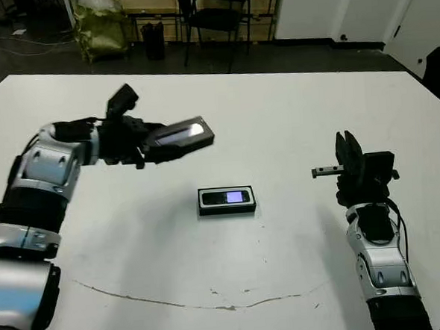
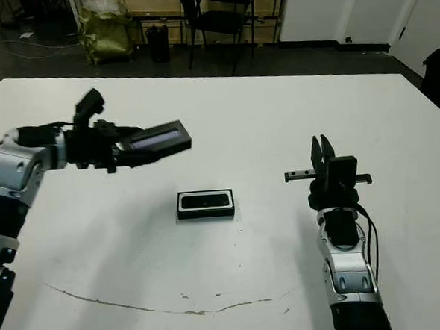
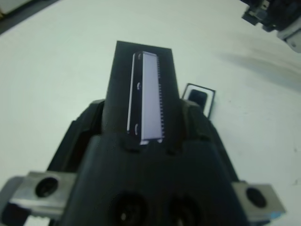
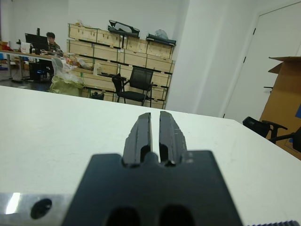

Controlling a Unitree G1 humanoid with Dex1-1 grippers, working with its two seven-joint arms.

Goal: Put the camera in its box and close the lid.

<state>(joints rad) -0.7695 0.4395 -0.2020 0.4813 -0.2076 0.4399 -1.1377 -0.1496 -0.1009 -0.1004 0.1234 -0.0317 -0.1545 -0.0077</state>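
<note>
The camera is already lying in the box, so you are only closing it now: your left gripper is clamping the lid in the air beyond the box, while your right gripper is idling, fingers pressed together on nothing.

a work room or lab, big white table, stacked wooden crates, black office chairs, a person at a desk

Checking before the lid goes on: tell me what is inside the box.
The box holds the black camera, lying flat within the white lining. Whatever lies beneath the camera is covered.
</note>
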